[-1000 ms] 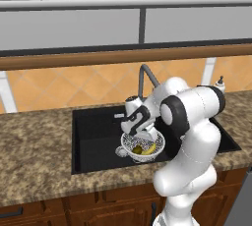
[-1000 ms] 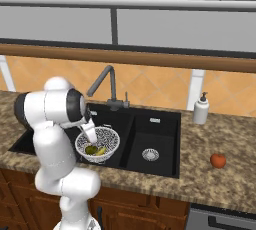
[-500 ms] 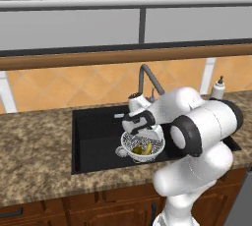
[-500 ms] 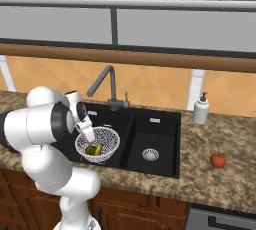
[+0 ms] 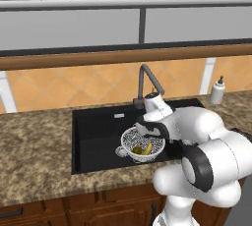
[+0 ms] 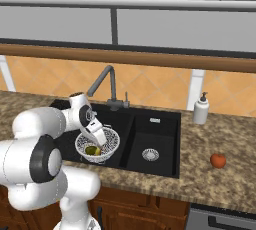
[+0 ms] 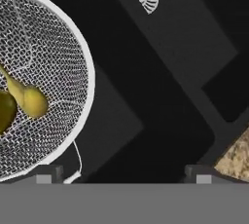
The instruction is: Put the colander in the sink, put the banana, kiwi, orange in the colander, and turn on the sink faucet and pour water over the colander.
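- Colander [image 5: 142, 144] sits in the large basin of the sink [image 5: 96, 136], toward the basin's front right corner in the left base view; a round silver drain shows on its left.
- Banana [image 7: 26, 96] lies inside the colander, on the mesh floor, with the kiwi [image 7: 6, 111] touching it on one side.
- From the right base view the same two fruits show as a yellow-green patch low in the colander [image 6: 97, 145].
- Orange [image 6: 217, 160] rests on the speckled stone table [image 6: 220, 184], well to the right of the sink and well apart from the colander.
- Gripper [image 6: 98, 135] hangs just above the colander's rim, its jaws spread wide with nothing between them; in the hand view the two dark fingertips [image 7: 47, 173] stand far apart, one over the colander's edge and one over bare black sink floor.
- Sink faucet [image 6: 106, 85] rises behind the basin divider, its angled spout reaching out toward the large basin.
- Round silver drain [image 6: 150, 154] shows in the smaller basin.
- White soap dispenser [image 6: 201, 109] stands on the table at the back, to the right of the sink.
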{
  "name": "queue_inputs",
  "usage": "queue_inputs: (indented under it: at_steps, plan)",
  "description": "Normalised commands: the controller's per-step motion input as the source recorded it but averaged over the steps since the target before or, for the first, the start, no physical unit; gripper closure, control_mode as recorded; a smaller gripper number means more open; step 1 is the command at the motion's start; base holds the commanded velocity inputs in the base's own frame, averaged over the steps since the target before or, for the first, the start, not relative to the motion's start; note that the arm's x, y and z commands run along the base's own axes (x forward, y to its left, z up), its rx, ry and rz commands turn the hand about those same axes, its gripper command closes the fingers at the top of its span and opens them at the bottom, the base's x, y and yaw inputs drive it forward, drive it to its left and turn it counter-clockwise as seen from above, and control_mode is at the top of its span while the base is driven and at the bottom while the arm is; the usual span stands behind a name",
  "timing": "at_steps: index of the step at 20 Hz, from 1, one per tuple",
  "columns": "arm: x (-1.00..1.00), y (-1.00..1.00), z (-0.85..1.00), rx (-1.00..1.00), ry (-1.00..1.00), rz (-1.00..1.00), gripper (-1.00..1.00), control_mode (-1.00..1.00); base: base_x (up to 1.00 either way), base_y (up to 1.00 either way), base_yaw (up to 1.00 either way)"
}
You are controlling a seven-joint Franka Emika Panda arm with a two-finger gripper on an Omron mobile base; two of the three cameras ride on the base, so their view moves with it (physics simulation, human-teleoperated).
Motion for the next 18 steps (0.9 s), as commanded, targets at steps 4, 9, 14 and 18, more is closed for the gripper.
queue_inputs:
  at_steps: [4, 9, 14, 18]
  plan:
    - [-0.16, -0.63, 0.31, 0.0, 0.0, 0.05, -1.0, -1.0, 0.0, 0.0, 0.0]
    - [-0.04, -0.71, 0.16, 0.0, 0.0, 0.07, -1.0, -1.0, 0.0, 0.0, 0.0]
    - [0.0, -0.75, 0.16, 0.0, 0.0, 0.09, -1.0, -1.0, 0.0, 0.0, 0.0]
    - [-0.05, -0.8, 0.04, 0.0, 0.0, 0.11, -1.0, -1.0, 0.0, 0.0, 0.0]
